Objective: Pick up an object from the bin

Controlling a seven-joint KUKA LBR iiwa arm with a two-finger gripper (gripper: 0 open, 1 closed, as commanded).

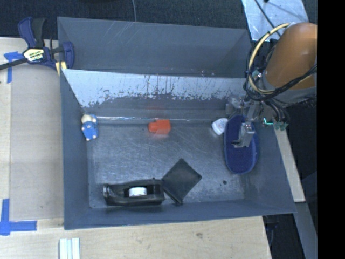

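Observation:
My gripper [243, 129] hangs at the right side of the bin, directly over the upper part of a dark blue oval thing [241, 154] that lies lengthwise on the floor. The view does not settle whether it touches the oval. A small white lump [219, 126] rests just left of the gripper, against the back wall's foot.
A red block [159, 126] sits mid-back. A small blue, white and yellow figure [89, 127] stands at the back left. A black tape dispenser [133, 193] and a black square pad [181, 181] lie along the front. The arm with its orange cover comes in from the right.

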